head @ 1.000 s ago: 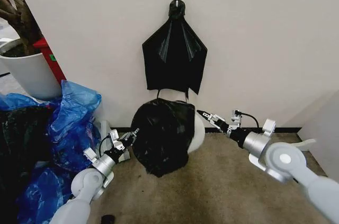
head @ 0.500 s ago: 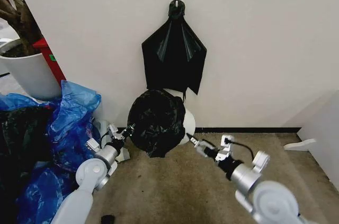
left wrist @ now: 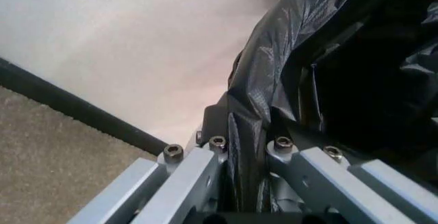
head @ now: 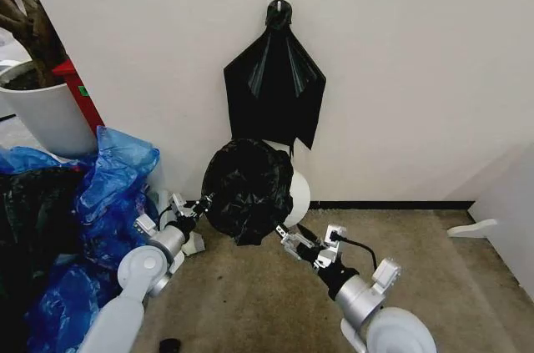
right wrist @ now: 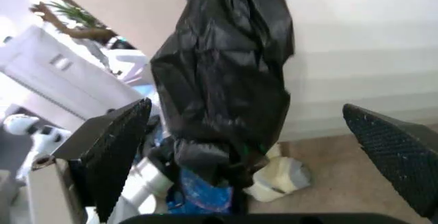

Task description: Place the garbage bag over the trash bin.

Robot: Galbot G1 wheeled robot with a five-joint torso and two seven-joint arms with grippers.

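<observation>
The glossy black garbage bag (head: 247, 189) is draped over the white trash bin (head: 299, 192), which sits on the carpet against the wall. Only the bin's right side shows. My left gripper (head: 201, 204) is at the bag's left edge, shut on a fold of the black plastic (left wrist: 246, 147) in the left wrist view. My right gripper (head: 283, 234) hovers low in front of the bin, just under the bag's lower right edge. It is open, with its two fingers (right wrist: 113, 147) spread wide apart and nothing between them. The bag (right wrist: 226, 75) hangs beyond them.
A fan-shaped black bunch (head: 275, 82) hangs from a wall hook above the bin. Blue plastic bags (head: 113, 190) pile up on the left, below a white planter (head: 46, 115). Bare carpet (head: 417, 261) stretches to the right.
My right gripper has left the bin's right side and swung down and left, to low in front of it. The bag and bin have settled back toward the wall. The left gripper keeps its hold.
</observation>
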